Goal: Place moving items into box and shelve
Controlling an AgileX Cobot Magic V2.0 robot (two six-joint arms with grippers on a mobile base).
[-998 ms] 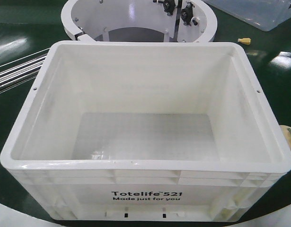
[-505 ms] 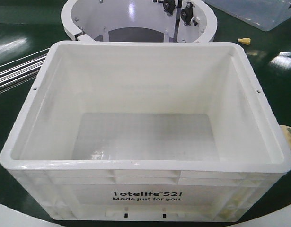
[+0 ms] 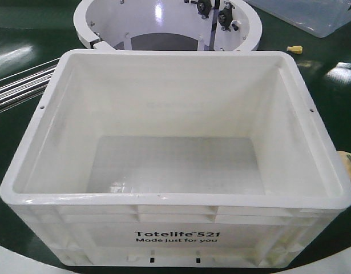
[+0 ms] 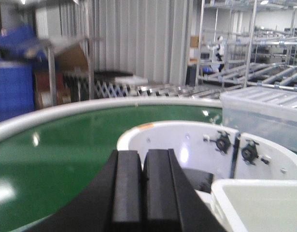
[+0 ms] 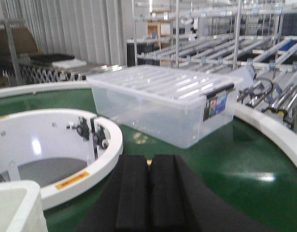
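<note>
Your white box (image 3: 175,198) stands on the green belt (image 3: 27,25), with only its pale floor showing inside. A small yellow item (image 3: 294,49) lies on the belt past the box's far right corner, clear of the rim. The clear lidded tub (image 5: 162,104) looks hollow, though its walls are too cloudy to be sure. Nothing on the belt has shifted since a second ago. Your left gripper (image 4: 142,162) and right gripper (image 5: 149,166) each have their pads pressed together, pinching nothing.
</note>
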